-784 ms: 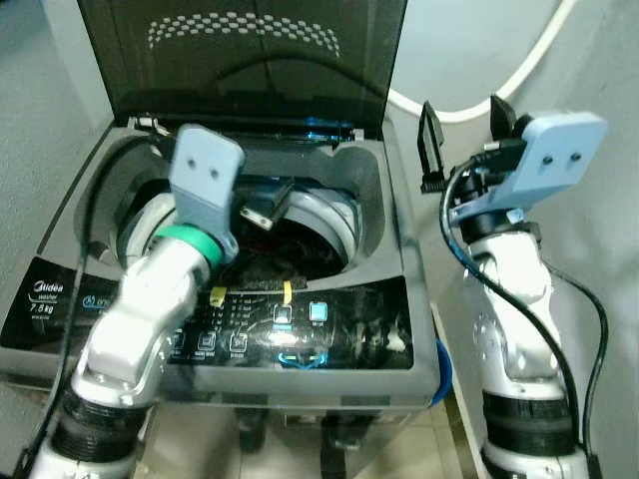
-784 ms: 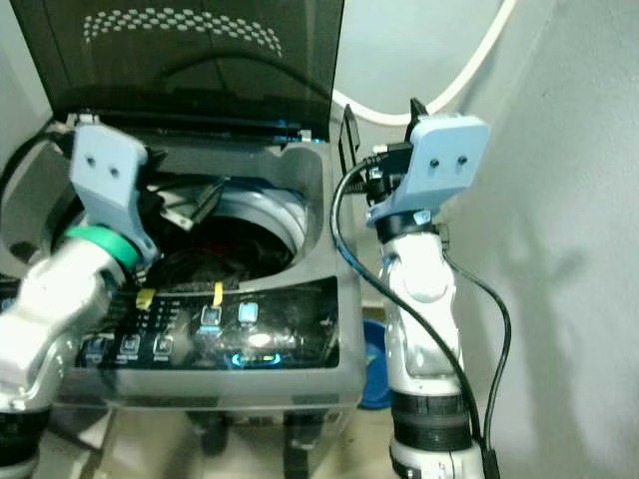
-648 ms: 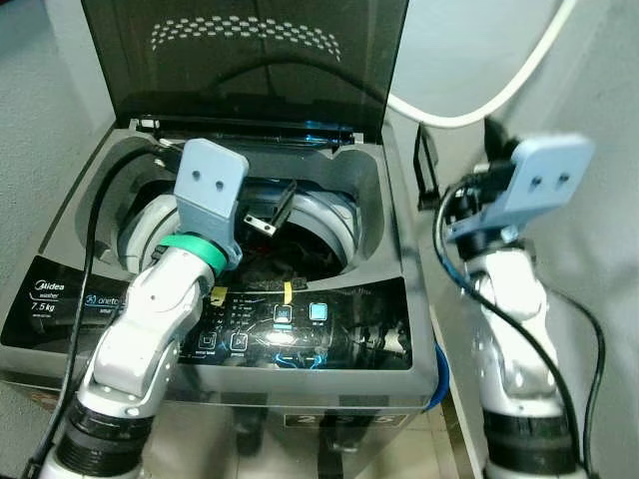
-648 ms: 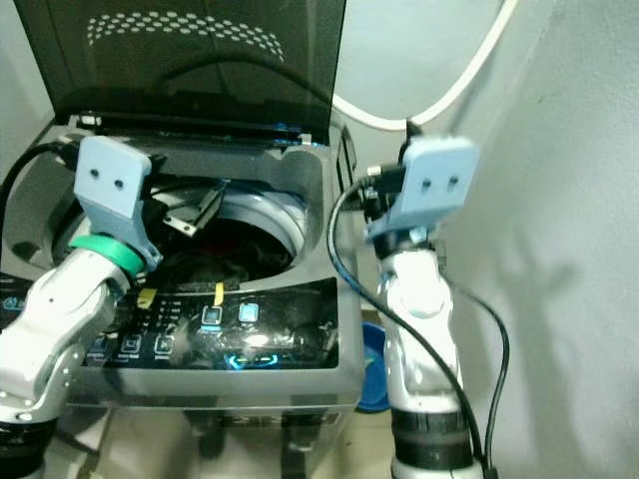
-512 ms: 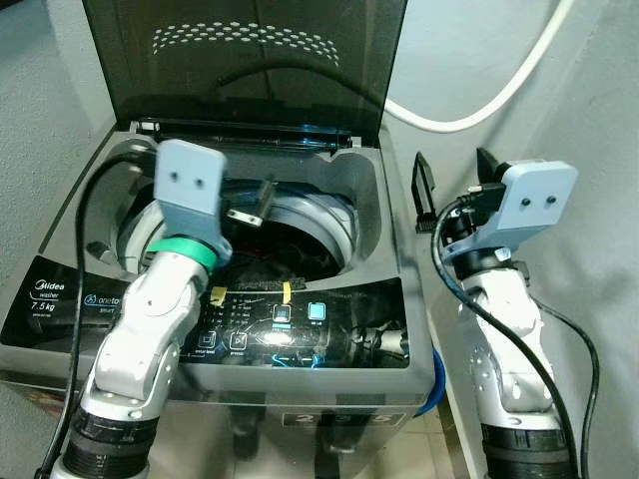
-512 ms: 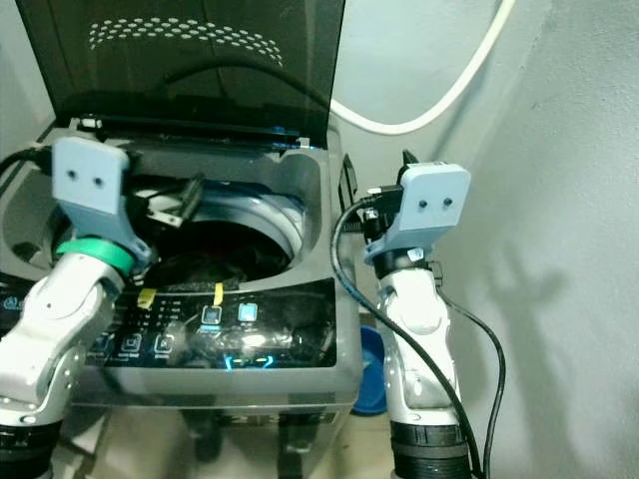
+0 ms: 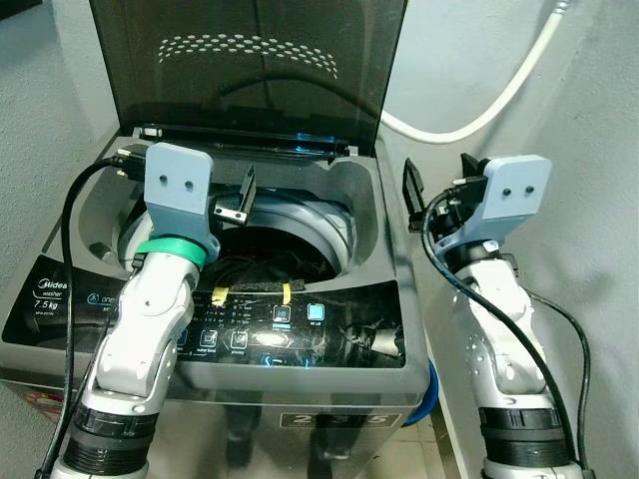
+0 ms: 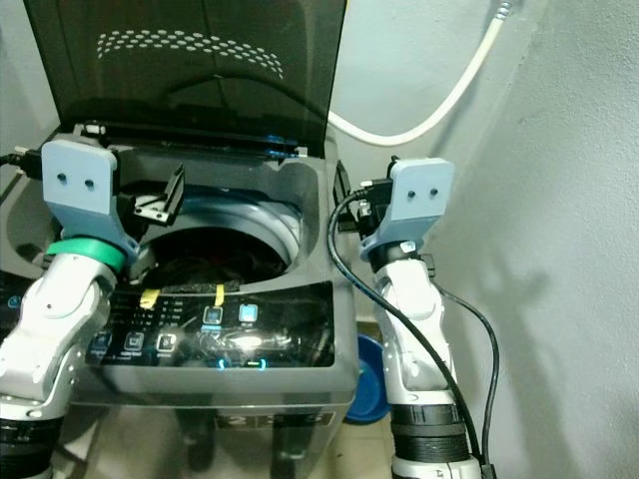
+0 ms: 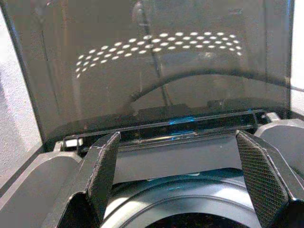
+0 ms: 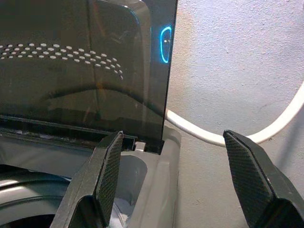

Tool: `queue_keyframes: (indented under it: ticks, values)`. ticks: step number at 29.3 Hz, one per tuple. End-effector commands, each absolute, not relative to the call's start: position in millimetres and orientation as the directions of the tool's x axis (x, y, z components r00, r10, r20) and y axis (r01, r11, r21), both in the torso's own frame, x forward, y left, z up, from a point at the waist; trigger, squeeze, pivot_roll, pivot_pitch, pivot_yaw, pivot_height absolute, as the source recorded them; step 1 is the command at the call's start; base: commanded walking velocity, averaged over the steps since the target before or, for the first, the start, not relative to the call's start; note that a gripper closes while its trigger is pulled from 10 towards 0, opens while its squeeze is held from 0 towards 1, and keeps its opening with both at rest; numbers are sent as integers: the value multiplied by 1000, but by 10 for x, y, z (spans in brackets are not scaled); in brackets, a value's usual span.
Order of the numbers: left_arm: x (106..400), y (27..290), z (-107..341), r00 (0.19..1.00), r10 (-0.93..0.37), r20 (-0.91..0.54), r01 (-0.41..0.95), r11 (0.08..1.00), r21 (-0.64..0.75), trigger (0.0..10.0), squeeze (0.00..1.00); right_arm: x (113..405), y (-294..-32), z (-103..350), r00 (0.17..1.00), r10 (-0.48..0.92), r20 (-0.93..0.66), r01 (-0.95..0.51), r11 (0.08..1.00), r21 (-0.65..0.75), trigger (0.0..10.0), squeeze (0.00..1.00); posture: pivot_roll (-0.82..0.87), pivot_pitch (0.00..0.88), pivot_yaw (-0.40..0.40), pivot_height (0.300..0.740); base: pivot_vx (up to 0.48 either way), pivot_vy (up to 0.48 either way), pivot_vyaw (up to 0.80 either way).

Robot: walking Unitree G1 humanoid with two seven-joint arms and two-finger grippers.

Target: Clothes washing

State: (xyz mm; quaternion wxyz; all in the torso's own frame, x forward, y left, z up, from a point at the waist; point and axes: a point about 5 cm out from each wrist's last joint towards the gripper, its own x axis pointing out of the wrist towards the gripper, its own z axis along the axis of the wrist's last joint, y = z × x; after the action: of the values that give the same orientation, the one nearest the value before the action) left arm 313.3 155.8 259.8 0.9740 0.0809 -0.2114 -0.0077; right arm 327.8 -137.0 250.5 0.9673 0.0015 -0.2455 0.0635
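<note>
Jaws spread on your left gripper [image 9: 183, 180] and right gripper [image 10: 183, 183]; grey top-loading washing machine [image 7: 329, 339], dark lid [image 7: 250, 60] up, dark clothes [image 7: 270, 267] inside.

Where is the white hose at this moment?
The white hose runs along the wall behind the washing machine, on the robot's right, above the right gripper.

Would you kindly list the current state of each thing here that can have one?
Washer lid: raised, upright.
Drum: loaded with dark clothes.
Control panel: lit.
Left tool: open, empty, above the drum.
Right tool: open, empty, beside the washer.
</note>
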Motion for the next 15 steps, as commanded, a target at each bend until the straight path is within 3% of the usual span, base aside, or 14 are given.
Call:
queue_keyframes:
  ticks: [1,15]
  values:
    - [3158,1594,2582,909,-21,415,-48,987,155,10000,0,3304,-1340,2530,865,130,485,-137,990,-22,10000,0,115,0,-49,740,-326,0,0]
    - [3199,1596,2588,902,-14,432,-57,987,149,10000,0,3306,-1335,2500,865,131,484,-132,991,-32,10000,0,103,0,-44,740,-343,0,0]
